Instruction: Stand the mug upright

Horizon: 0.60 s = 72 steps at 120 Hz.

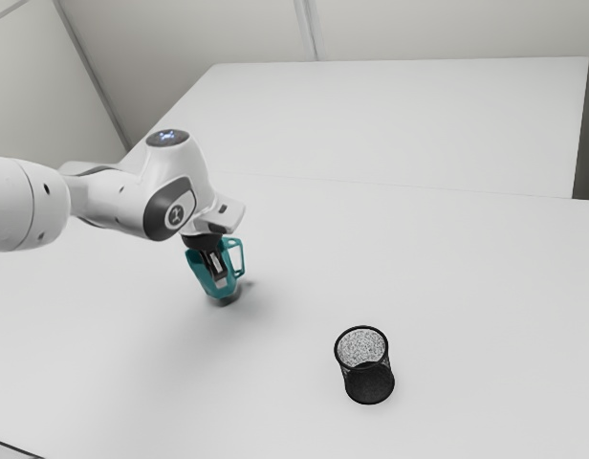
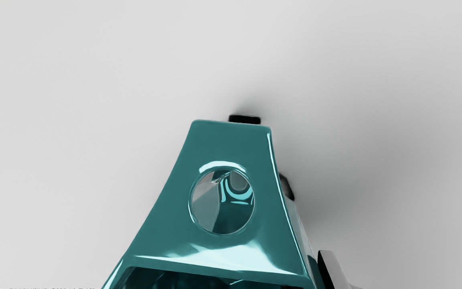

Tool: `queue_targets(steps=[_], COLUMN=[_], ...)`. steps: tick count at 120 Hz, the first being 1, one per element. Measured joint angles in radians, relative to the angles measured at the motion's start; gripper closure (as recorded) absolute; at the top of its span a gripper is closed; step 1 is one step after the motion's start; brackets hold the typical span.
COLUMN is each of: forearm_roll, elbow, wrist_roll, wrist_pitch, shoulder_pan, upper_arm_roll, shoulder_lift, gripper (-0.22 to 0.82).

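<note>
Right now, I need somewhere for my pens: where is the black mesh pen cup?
The black mesh pen cup stands on the white table, to the exterior view's right of the teal mug and nearer that camera.

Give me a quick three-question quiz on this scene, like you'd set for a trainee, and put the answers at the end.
1. Multiple choice: what colour is the handled object at the gripper?
A) Red
B) Teal
C) Yellow

2. True or false: the black mesh cup stands with its open rim up.

3. Fill in the blank: in the wrist view, the hole in the handled object's tapered face is ____ in shape.

Key: 1. B; 2. true; 3. round
</note>
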Motion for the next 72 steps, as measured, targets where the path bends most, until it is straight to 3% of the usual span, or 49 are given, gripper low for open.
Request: queue_targets(steps=[29,72], forearm_roll=[-0.003,-0.018], elbow=[-0.018,-0.022], wrist_roll=[-0.024,-0.031], wrist_pitch=[0.028,0.035], shoulder_pan=[0.006,0.006], upper_arm_roll=[0.000,0.000], shoulder_lift=[0.002,0.002], gripper=[0.77,0.62])
